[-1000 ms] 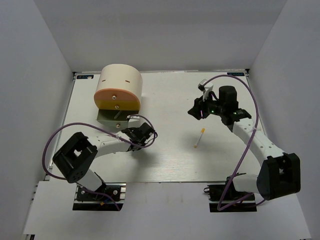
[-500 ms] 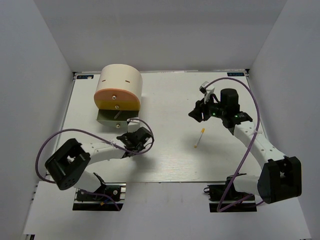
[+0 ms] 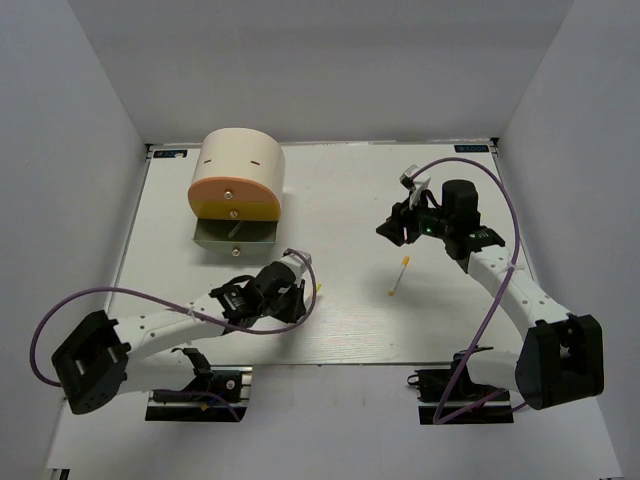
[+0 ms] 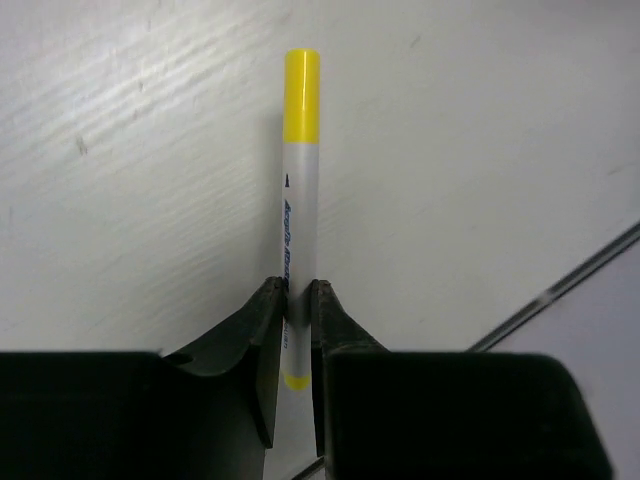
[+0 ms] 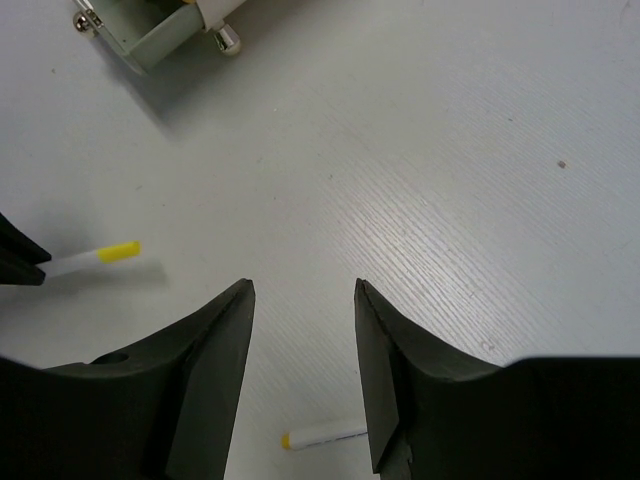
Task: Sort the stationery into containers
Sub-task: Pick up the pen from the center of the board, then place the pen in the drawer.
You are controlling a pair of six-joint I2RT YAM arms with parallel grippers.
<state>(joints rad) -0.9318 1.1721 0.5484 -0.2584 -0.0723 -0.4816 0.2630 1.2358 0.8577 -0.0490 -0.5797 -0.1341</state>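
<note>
My left pincer (image 4: 295, 292) pinches a white, yellow-capped marker (image 4: 300, 180) over the table (image 3: 340, 190), near the cream organiser's (image 3: 240, 155) pulled-out bottom drawer (image 3: 212, 238), whose contents I cannot make out. My right pincer (image 5: 302, 290) hangs spread, a second marker (image 3: 400, 275) lying nearby.

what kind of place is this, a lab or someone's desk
Probably a robot lab test cell: a white table boxed in by plain grey walls, two arms bolted at its near edge, a staged cream organiser.
</note>
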